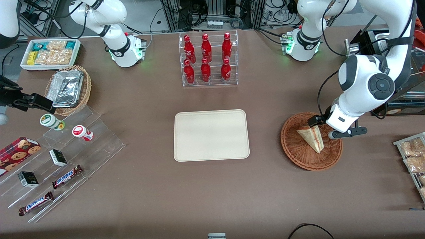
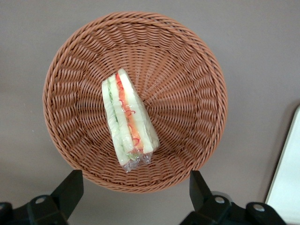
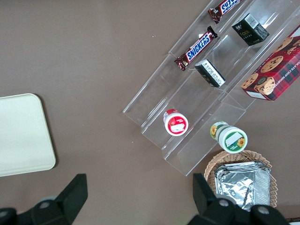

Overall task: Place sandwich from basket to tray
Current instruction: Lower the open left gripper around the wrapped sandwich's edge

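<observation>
My gripper (image 1: 322, 128) hangs above the reddish-brown wicker basket (image 1: 295, 149), over the part of its rim farthest from the front camera. Fingers (image 2: 70, 190) spread wide, nothing between them; in the wrist view the two tips frame the basket's rim with the weave showing between.

Sandwich (image 1: 312, 138) lies in the basket, a clear-wrapped triangular wedge resting on the sloping woven wall and bottom. Wrist view shows its cut face up: white bread, red and orange filling, a green layer (image 2: 127, 119). Not touched by my fingers.

Basket sits on the brown table (image 1: 149, 199) toward my working arm's end, roughly midway between the table's long edges. Cream tray (image 1: 211, 135) lies flat at the middle of the table, near the basket but apart from it, nothing on it.

Clear rack of six red bottles (image 1: 207, 59) stands farther from the front camera than the tray. Tan basket with foil container (image 1: 66, 88) and stepped acrylic stand with Snickers bars (image 1: 66, 176) lie toward the parked arm's end.
</observation>
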